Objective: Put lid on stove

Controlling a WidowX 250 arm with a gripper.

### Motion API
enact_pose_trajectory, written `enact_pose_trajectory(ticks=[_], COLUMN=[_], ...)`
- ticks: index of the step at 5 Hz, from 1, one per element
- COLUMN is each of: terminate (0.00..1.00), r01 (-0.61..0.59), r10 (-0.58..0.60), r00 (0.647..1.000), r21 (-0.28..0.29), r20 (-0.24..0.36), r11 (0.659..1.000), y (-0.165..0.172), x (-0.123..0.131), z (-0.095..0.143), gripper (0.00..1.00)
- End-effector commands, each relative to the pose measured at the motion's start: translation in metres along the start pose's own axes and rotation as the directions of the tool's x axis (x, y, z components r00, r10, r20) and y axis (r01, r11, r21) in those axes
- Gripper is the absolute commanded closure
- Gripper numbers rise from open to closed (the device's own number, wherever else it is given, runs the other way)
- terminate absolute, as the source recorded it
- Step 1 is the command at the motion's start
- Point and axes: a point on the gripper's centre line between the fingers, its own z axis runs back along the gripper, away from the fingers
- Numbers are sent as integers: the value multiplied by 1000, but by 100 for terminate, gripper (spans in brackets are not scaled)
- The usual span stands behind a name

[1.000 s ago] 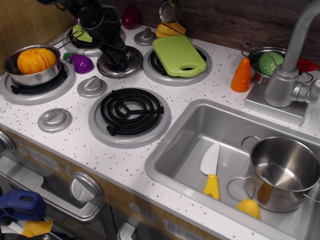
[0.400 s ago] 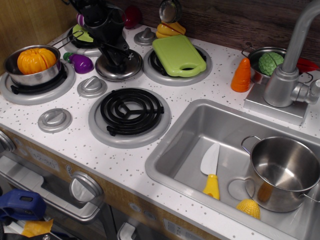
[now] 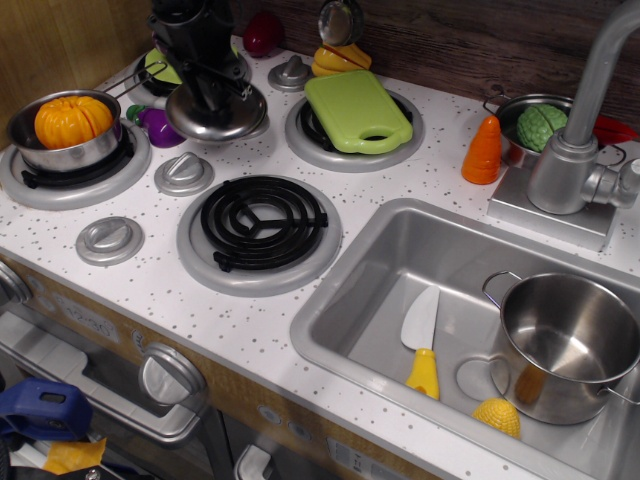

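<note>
Since the earlier frames the lid has risen and shifted left, pinched at its knob by the gripper, hanging above the stove behind the free front burner, probably its target.

Toy kitchen: stove, sink.

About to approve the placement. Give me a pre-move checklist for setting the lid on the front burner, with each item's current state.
1. Grip: gripper closed on the lid at its knob: ok.
2. Lid off the counter: appears lifted: ok.
3. Lid level: slightly tilted: not ok.
4. Front burner free of objects: ok.
5. Path: grey dial sits beside the route; purple eggplant close to the lid: cannot tell clearance.
6. Back burner under green cutting board: occupied, not ok as alternative.
</note>
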Motion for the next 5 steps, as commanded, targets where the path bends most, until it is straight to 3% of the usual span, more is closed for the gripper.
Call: enact_pose_trajectory(ticks=[1, 4, 5], terminate=[0, 0, 100], r01=[-82, -244, -288], r10=[79, 242, 285], r00=[996, 970, 957], r21=[49, 72, 93], r20=[45, 40, 46], r11=[995, 967, 953], y=[-16, -70, -85], x=[-4, -33, -41], z=[41, 56, 58], gripper=[100, 100, 100])
